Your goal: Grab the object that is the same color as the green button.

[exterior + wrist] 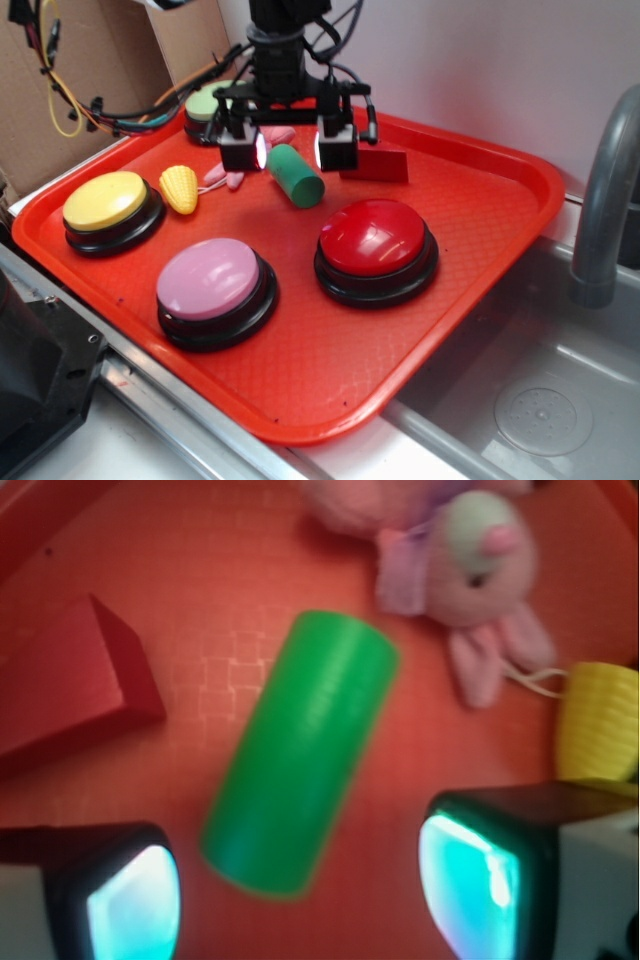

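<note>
Hovering above the red tray (pixel 470 300), the gripper (pixel 288 150) is spread wide and holds nothing, with the green cylinder (pixel 300 755) lying on its side beneath it, between a red wedge block (pixel 75 675) and a small pink plush toy (pixel 470 570). Judging from the wrist view, the cylinder lies at a slant to the two lit fingertips (pixel 135 905), so lowering straight over its middle and closing across its rounded sides, not its flat ends, looks best. The pale green button (pixel 208 103) sits at the tray's far corner.
</note>
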`<state>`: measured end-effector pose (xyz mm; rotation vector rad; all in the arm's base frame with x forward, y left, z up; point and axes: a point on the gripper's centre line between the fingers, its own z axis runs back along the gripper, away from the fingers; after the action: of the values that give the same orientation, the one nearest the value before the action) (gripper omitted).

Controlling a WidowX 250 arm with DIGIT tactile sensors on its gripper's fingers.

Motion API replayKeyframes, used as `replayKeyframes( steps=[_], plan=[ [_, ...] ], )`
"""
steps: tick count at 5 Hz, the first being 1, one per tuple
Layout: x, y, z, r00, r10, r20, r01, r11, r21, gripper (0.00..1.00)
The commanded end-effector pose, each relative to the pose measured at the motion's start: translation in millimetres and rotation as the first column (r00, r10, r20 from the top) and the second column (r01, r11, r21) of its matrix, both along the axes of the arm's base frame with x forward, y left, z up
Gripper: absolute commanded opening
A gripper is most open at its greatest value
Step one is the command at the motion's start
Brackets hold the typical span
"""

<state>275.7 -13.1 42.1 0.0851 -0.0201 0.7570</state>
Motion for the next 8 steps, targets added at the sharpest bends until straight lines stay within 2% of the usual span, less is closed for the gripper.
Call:
replayKeyframes(
  steps=[1, 2, 3, 4, 5, 6, 7, 8],
  plan=[
    [5, 22, -15, 0.994, 0.082, 0.079, -0.08, 0.996, -0.028, 1.0],
    [3, 24, -16, 0.991, 0.105, 0.085, -0.102, 0.994, -0.047, 1.0],
    [3, 24, -16, 0.99, 0.107, 0.09, -0.102, 0.993, -0.059, 0.0],
    [1, 25, 7, 0.995, -0.034, 0.096, 0.039, 0.998, -0.051, 0.0],
    [-3, 22, 42, 0.973, -0.201, 0.111, 0.205, 0.978, -0.029, 0.0],
    [-16, 21, 86, 0.914, -0.397, 0.079, 0.398, 0.917, 0.005, 0.0],
    [-29, 35, 132, 0.857, -0.511, 0.066, 0.515, 0.853, -0.086, 0.0],
    [-39, 47, 160, 0.8, -0.596, 0.068, 0.599, 0.791, -0.121, 0.0]
  ],
)
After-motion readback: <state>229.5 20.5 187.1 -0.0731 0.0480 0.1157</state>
